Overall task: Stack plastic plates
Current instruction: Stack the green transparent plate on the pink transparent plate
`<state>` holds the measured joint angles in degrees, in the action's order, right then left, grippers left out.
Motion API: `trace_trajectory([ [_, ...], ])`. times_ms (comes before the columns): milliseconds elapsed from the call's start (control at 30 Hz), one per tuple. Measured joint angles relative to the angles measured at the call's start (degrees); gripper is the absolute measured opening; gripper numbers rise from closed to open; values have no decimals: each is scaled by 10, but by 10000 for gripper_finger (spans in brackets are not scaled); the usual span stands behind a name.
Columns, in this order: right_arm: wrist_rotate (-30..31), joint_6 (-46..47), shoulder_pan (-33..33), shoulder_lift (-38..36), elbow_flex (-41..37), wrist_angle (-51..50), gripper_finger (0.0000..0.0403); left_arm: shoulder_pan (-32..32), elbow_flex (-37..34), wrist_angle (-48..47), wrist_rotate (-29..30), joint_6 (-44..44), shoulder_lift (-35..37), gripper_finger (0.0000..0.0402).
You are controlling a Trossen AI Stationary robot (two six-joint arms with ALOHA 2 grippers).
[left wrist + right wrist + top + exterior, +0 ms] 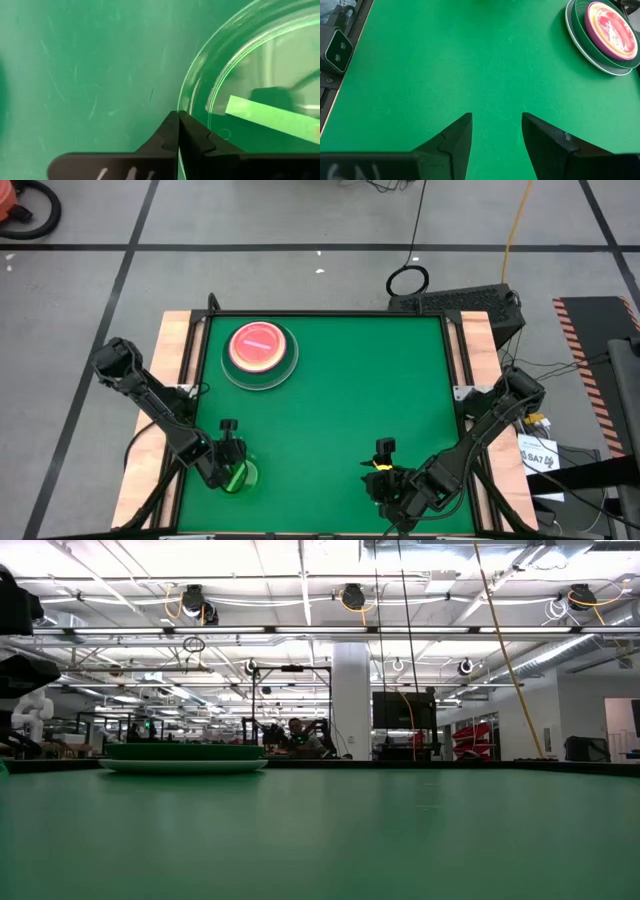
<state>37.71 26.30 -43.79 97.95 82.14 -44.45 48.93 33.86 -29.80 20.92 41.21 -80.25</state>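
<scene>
A stack of plates (258,352) rests flat on the green table near its far left. A pink see-through plate lies on top, over a dark-green plate and a pale one; it also shows in the low view as stack (185,758) and in the right wrist view as stack (605,35). A small see-through green plate (242,476) with a green stripe (265,117) is at the near left. My left gripper (228,455) is shut on it. My right gripper (383,470) waits open over bare table at the near right, shown in its wrist view as gripper (495,130). My left gripper (178,122) pinches the see-through green plate's rim (181,102) between its two fingertips, at the edge of the disc. The fingers come at the rim slanting down from the near-left side. Whether the plate is lifted clear of the table I cannot tell.
Wooden rails (178,350) border the table on the left and right. Wide bare green surface (360,400) lies between the stack and both grippers. A black device and cables (455,302) sit beyond the far right corner.
</scene>
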Motion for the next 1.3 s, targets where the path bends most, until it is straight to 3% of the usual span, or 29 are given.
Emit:
trace_trajectory([
  [400,0,-1,0,0,0,2,164,0,71,0,75,-70,0,3],
  [633,0,-2,0,0,0,5,164,10,107,3,79,-67,0,14],
  [933,0,-1,0,0,0,7,164,93,108,100,80,-114,-1,84],
  [1133,0,-1,0,0,0,10,164,156,108,157,111,-133,-31,143],
  [1300,0,-1,0,0,0,9,164,182,108,165,143,-104,-54,168],
])
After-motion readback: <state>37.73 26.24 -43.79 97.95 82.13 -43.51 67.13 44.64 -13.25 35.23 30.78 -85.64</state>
